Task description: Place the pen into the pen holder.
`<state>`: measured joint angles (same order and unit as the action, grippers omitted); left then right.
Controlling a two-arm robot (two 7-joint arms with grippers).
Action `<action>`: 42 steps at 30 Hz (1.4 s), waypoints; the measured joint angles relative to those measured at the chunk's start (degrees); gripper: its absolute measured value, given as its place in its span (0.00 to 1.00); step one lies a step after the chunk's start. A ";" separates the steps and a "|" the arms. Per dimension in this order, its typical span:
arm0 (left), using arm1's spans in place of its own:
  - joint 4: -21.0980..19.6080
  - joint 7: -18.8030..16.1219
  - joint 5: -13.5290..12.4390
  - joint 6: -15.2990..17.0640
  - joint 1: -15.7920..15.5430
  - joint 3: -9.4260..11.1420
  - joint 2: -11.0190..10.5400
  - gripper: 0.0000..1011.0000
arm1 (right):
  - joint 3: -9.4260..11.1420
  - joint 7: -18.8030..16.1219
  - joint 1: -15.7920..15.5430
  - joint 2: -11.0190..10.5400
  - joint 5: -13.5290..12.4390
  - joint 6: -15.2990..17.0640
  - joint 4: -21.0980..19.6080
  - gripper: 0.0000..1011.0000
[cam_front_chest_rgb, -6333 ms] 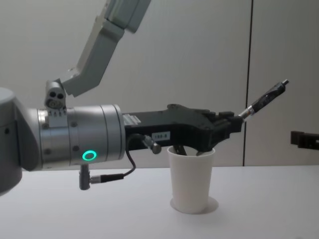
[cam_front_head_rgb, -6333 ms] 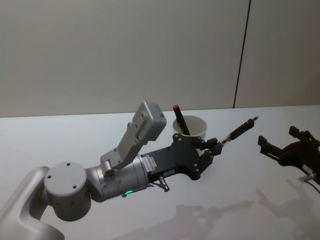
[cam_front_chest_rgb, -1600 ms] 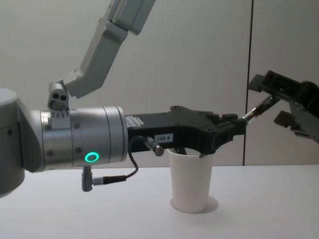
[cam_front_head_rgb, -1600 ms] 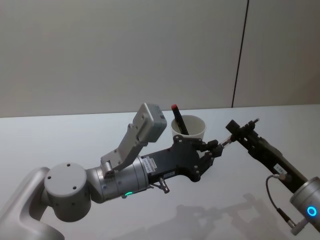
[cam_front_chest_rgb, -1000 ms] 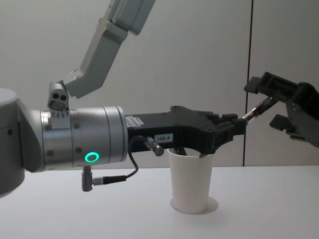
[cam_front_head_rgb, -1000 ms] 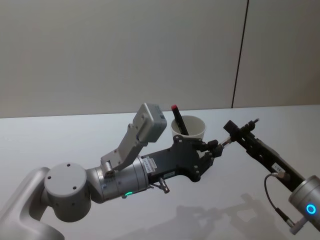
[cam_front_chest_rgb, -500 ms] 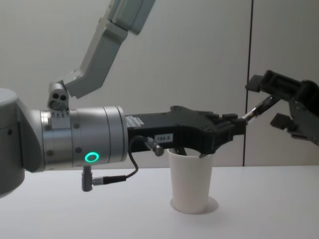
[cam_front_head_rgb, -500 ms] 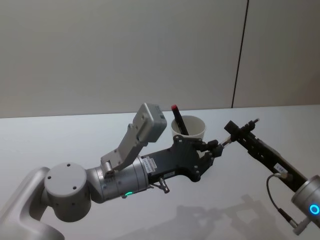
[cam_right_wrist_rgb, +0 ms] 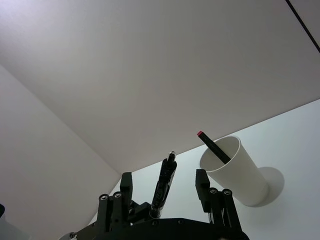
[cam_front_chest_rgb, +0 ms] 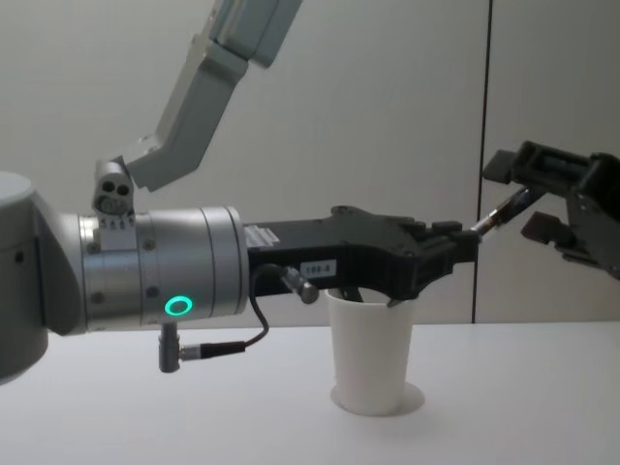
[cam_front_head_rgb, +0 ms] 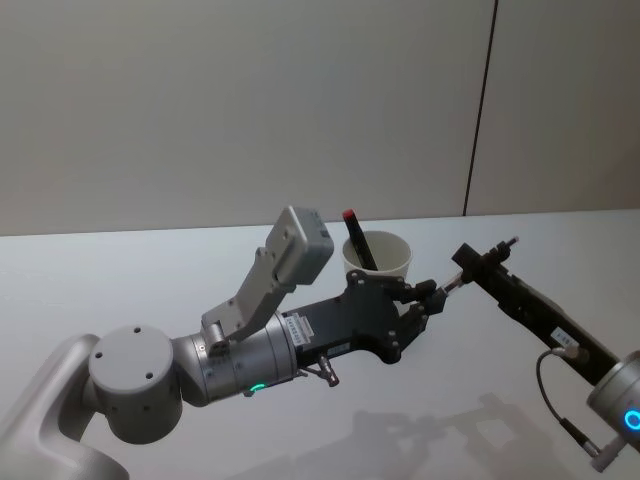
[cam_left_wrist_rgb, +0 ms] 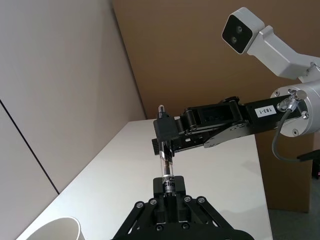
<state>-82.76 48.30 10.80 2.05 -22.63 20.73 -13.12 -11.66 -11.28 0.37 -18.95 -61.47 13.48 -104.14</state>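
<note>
Since earlier: right arm, which sat low at the desk's right side with its claw away from the pen, now reaches up to the pen's free end; over the last half second almost nothing shifts.
Left claw (cam_front_head_rgb: 432, 291): closed on the lower end of the black pen (cam_front_head_rgb: 478, 262), holding it in the air, slanted up toward the right, just beside and above the cup.
Right claw (cam_front_head_rgb: 478, 254): fingers stand on both sides of the pen's upper part, still apart from it in the right wrist view, so open, not yet gripping.
Pen holder (cam_front_head_rgb: 378, 257): white paper cup upright on the desk (cam_front_head_rgb: 120, 280), with one red-capped pen (cam_front_head_rgb: 359, 238) already leaning inside.
Progress: pen is lifted, not in the cup; it looks like a handover between the arms, then the drop is left.
Arm pose: left arm stretched forward nearly level over the cup; right arm comes in from the right, forearm rising toward the pen.
</note>
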 joint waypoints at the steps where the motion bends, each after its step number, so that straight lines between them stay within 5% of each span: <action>1: 0.00 0.00 0.00 0.00 0.00 0.00 0.00 0.13 | -0.02 -0.03 -0.03 -0.10 -0.05 -0.05 -0.08 0.78; 22: -0.01 0.01 0.13 -0.02 0.00 0.00 0.01 0.13 | -0.43 -2.43 -0.41 -0.60 0.07 -4.56 -0.20 0.14; 42: -0.03 0.00 0.04 -0.06 0.00 0.00 -0.01 0.13 | -0.73 -2.70 -0.47 -0.93 0.86 -7.34 0.04 0.13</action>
<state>-82.79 48.30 10.84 1.99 -22.63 20.73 -13.13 -12.39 -13.98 -0.10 -19.88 -60.61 6.14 -104.10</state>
